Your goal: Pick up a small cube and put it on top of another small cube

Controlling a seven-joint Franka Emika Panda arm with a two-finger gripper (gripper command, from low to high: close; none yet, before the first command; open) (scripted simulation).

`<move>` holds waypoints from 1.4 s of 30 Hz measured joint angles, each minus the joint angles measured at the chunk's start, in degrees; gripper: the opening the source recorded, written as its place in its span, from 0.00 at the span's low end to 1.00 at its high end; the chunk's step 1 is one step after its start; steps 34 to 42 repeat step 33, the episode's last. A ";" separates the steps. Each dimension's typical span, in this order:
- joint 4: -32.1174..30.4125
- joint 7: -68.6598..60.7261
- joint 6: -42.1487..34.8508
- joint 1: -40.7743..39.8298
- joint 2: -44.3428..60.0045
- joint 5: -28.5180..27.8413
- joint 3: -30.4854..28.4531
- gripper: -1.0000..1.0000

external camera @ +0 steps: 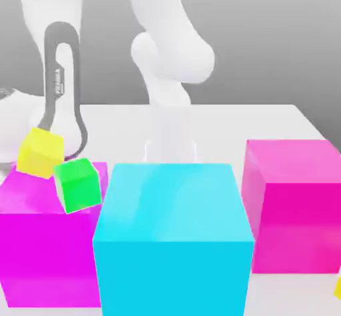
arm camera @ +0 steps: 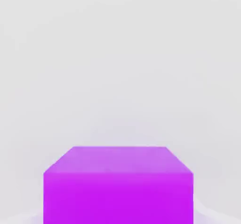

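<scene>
Now reaching down with the white arm (external camera: 166,55) behind a big pink cube, left of a big blue one (external camera: 173,235), with the tool (external camera: 170,150) mostly hiding back there. Not being able to tell the tool's state: spread, pressed together or pinching something. Seeing a small yellow cube (external camera: 41,152) and a small green cube (external camera: 78,185) on the exterior view's left, both tilting, touching each other, up by the top back edge of that big pink cube (external camera: 40,248). Not being able to tell which: resting on that pink cube or sitting behind it. Seeing another big pink cube (external camera: 293,201) on the exterior view's right, just beside the blue one. Spotting a tiny yellow corner (external camera: 337,287) at the picture's edge near it. Seeing a gray loop (external camera: 63,75) standing up behind the yellow cube. Looking from the hand view at a purple cube (arm camera: 117,190) sitting flat on the white tabletop (arm camera: 117,53), close to the camera
</scene>
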 joint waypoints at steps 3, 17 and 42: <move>-0.77 1.68 -4.61 0.39 -5.79 -2.43 -0.85 0.00; 17.37 -17.29 -30.05 14.17 -21.33 3.69 7.61 0.00; 15.37 -21.65 -41.93 19.21 -26.83 -3.29 14.45 1.00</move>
